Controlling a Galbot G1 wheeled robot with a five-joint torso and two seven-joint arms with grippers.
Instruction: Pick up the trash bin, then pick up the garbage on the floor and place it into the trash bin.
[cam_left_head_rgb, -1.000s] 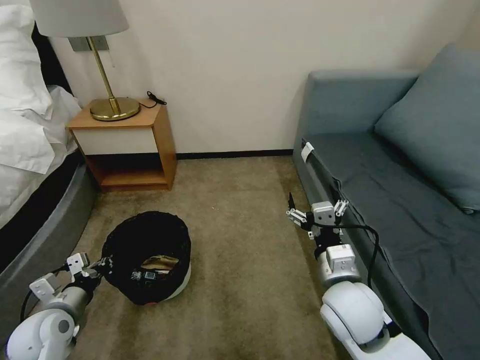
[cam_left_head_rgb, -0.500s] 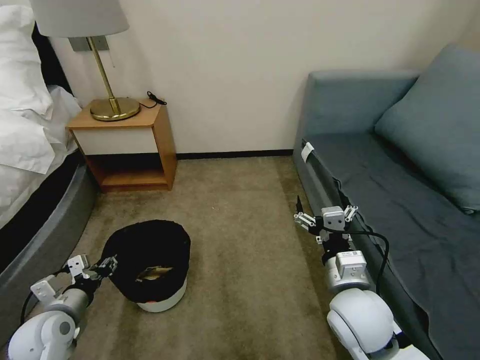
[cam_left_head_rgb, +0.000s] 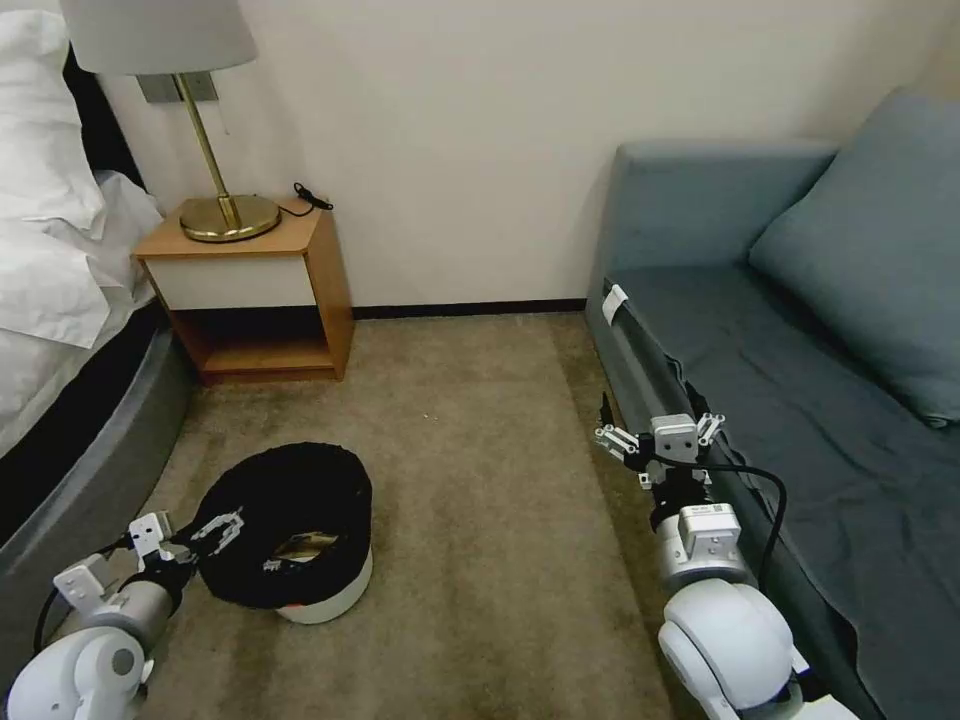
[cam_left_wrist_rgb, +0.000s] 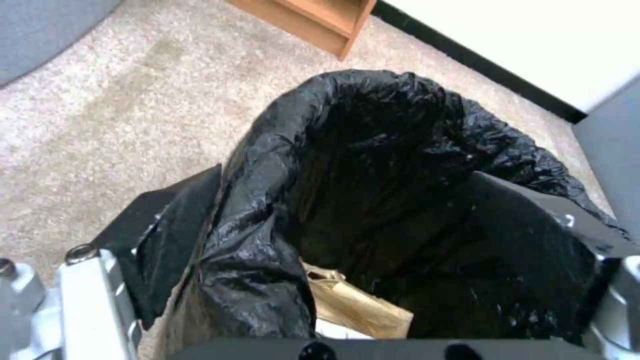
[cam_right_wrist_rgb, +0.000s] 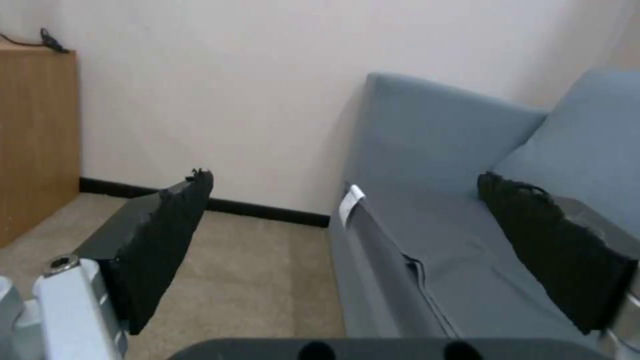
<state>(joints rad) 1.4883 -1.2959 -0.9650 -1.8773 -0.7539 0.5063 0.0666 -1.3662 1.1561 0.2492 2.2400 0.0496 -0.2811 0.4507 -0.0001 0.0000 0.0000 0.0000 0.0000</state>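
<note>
On the carpet, the trash bin (cam_left_head_rgb: 300, 560) stands upright. Left gripper (cam_left_head_rgb: 215, 527) straddles its rim, fingers spread. Right gripper (cam_left_head_rgb: 655, 432) hovers released beside the sofa (cam_left_head_rgb: 800, 400)

free: open carpet (cam_left_head_rgb: 480, 450) mid-scene, near to far | left: bed (cam_left_head_rgb: 80, 470), nightstand (cam_left_head_rgb: 250, 290) far-left | right: sofa (cam_left_head_rgb: 800, 400) edge | near-left: trash bin (cam_left_head_rgb: 290, 540) standing on the floor

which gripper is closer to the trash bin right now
Left. The left gripper is open at the near-left rim of the trash bin, its fingers straddling the black bag's edge. The right gripper hangs open well off to the bin's right, beside the sofa.
</note>
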